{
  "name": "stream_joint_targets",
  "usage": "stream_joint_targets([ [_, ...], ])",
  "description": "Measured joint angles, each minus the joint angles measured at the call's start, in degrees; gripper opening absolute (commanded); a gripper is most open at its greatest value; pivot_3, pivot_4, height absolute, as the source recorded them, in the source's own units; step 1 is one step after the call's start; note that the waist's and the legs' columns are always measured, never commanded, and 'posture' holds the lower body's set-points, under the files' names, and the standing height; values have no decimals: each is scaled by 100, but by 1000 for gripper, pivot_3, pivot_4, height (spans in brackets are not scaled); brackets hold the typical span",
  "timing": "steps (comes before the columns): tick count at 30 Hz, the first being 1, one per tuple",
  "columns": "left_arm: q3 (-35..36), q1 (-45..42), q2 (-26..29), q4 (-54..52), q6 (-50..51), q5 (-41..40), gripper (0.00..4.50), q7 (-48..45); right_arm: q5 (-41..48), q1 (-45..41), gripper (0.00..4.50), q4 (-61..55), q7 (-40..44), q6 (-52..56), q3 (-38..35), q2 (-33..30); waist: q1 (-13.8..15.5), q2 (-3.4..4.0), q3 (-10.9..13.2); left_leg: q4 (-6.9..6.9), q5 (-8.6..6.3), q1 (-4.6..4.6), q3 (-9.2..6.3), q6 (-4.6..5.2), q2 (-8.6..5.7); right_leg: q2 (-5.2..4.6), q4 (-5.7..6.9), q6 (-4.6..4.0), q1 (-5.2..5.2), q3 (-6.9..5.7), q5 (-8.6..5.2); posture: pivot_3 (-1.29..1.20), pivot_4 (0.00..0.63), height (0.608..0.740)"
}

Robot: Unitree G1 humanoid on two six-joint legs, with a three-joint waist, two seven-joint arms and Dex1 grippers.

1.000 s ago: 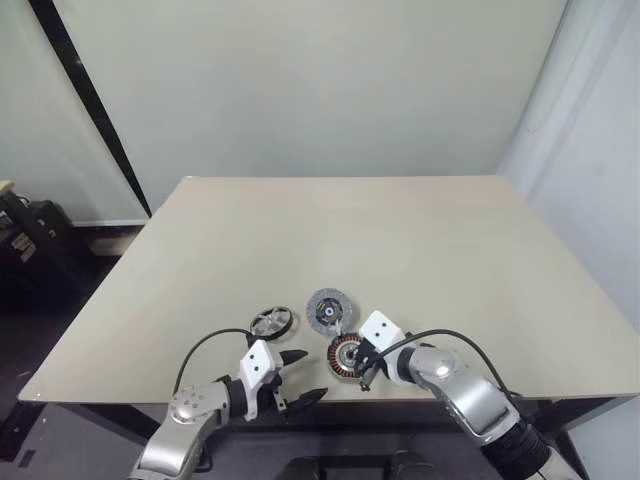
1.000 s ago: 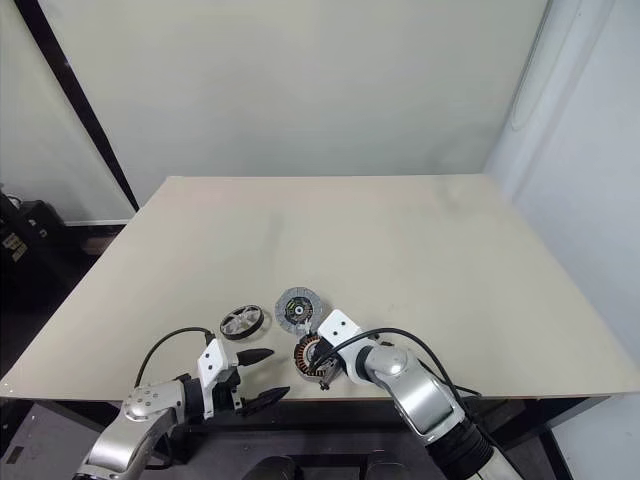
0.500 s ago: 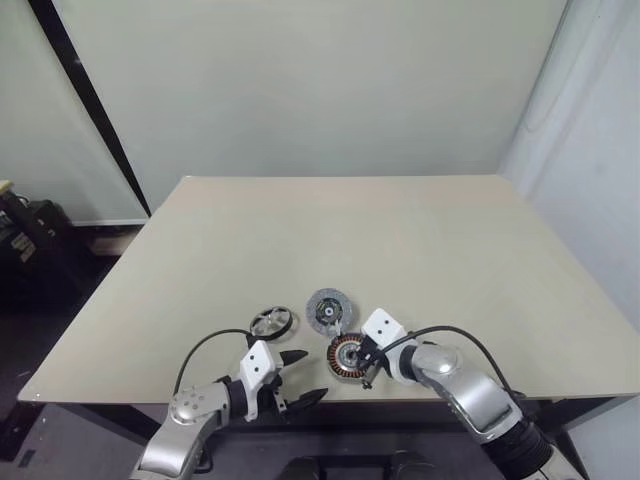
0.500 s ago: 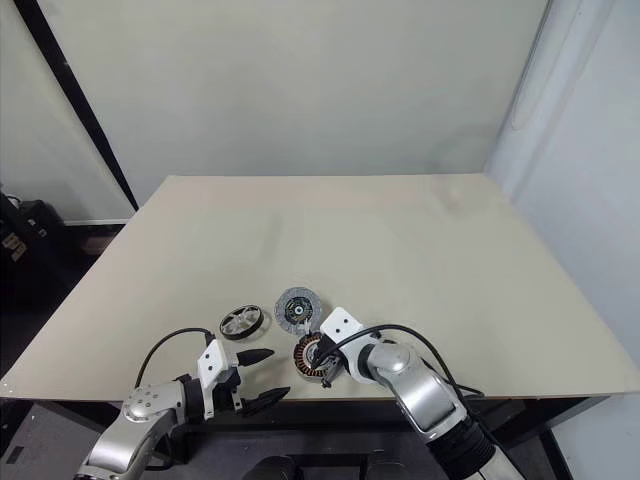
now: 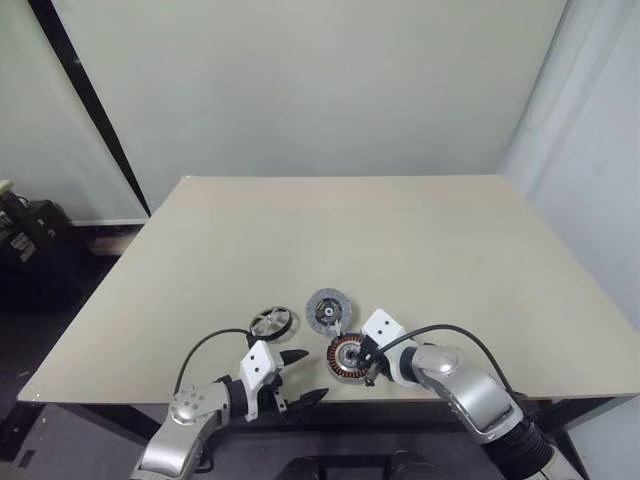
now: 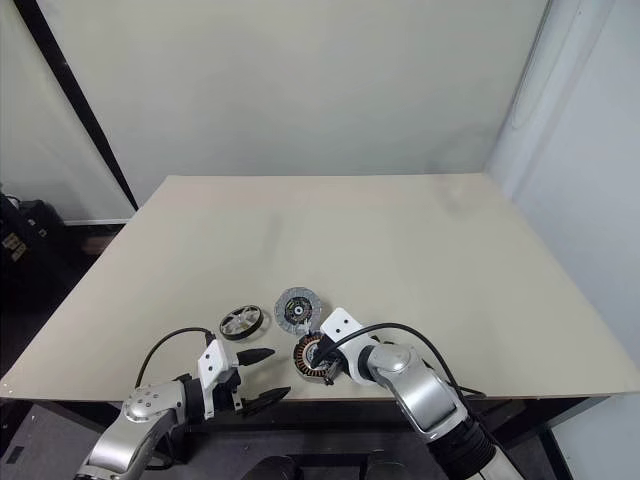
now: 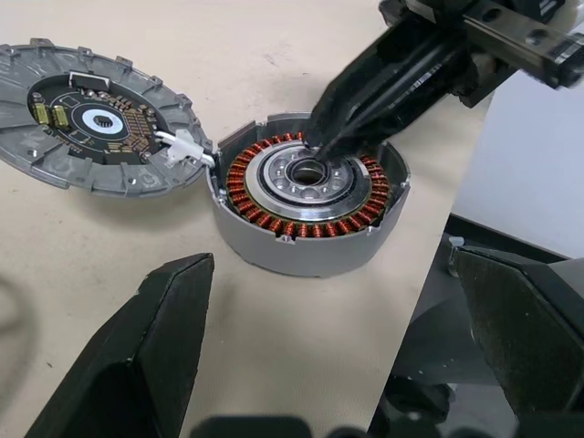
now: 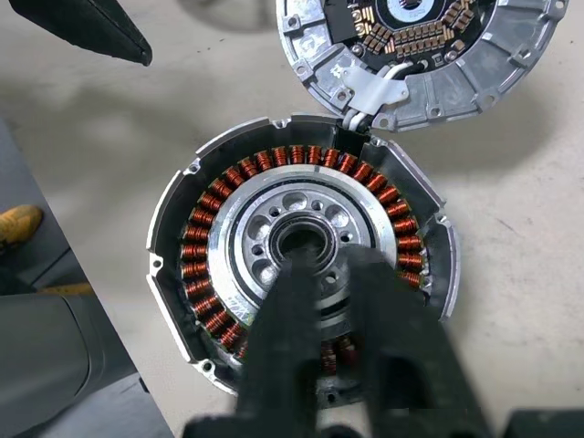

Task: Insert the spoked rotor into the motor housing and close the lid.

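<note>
A wide beige rectangular tabletop (image 5: 400,250) carries three small parts near its front edge. The lid (image 7: 87,119), a flat round grey metal disc with a circuit-patterned face and small centre hub, lies flat, touching the far side of the motor housing (image 8: 301,274). That housing, a round shallow grey shell ringed by copper-brown windings around a pale metal centre, sits open just by the table's front edge. The spoked rotor (image 5: 271,322), a small silvery-grey wheel, rests on the table to the left of the lid, apart from both. The right gripper (image 8: 328,265) points down into the housing's centre, its black fingers slightly parted over the hub, holding nothing. The left gripper (image 5: 298,377) hovers at the table's edge below the rotor, fingers spread wide and empty.
</note>
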Motion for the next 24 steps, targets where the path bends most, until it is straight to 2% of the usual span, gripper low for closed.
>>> stream_joint_targets([
  [4, -2, 0, 0, 0, -33, 10, 4500, -1, 23, 11, 2952, -9, -66, 131, -29, 68, 0, 0, 0, -1, 0, 0, 0, 0, 0, 0, 0, 0, 0, 0, 0, 0, 0, 740],
  [12, -6, 0, 0, 2, -78, 20, 4500, -2, 20, 11, 2952, -34, -117, 226, -42, 103, 0, 0, 0, -1, -1, 1, 0, -2, 0, 0, 0, 0, 0, 0, 0, 0, 0, 740],
  [15, -12, 0, -1, 5, -87, 23, 4500, -2, 21, 11, 2364, -35, -115, 230, -42, 104, 0, 0, 0, -2, -1, 1, 0, -1, 0, 0, 0, 0, 0, -1, 0, 0, 0, 740],
  [22, -33, 1, -16, 30, -97, 25, 4500, -4, 30, 20, 19, -94, -110, 307, -41, 91, -1, 0, 0, -1, -1, 2, 1, -2, 2, 0, 0, 0, 0, -1, 0, 0, 0, 740],
  [24, -36, 1, -30, 38, -102, 25, 4500, -4, 30, 19, 19, -98, -110, 311, -41, 90, -1, 0, 0, -1, -1, 2, 0, -2, 1, 0, 0, 0, 0, -1, 0, 0, 0, 740],
])
